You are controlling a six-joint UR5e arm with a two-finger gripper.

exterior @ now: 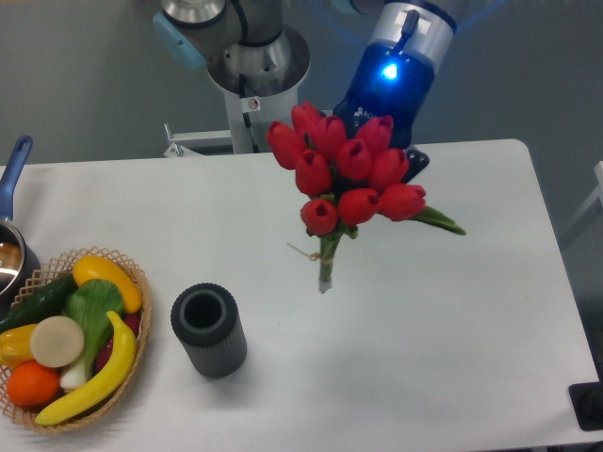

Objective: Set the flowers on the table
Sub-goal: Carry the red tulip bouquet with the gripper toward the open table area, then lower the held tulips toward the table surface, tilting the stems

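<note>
The flowers (350, 171), a bunch of red tulips with green stems tied with tan string, hang tilted in the air above the middle of the white table (462, 320). Their stem ends point down and do not seem to touch the tabletop. My gripper (409, 158) is behind the blooms at their upper right. Its fingers are mostly hidden by the tulip heads, and it is shut on the bunch, carrying it. A blue light glows on the wrist above.
A dark grey open cylinder (208, 330) stands upright at front left. A wicker basket (135, 275) of fruit and vegetables sits at the left edge, with a blue-handled pot (11, 235) behind it. A black object (589, 405) lies at the front right corner.
</note>
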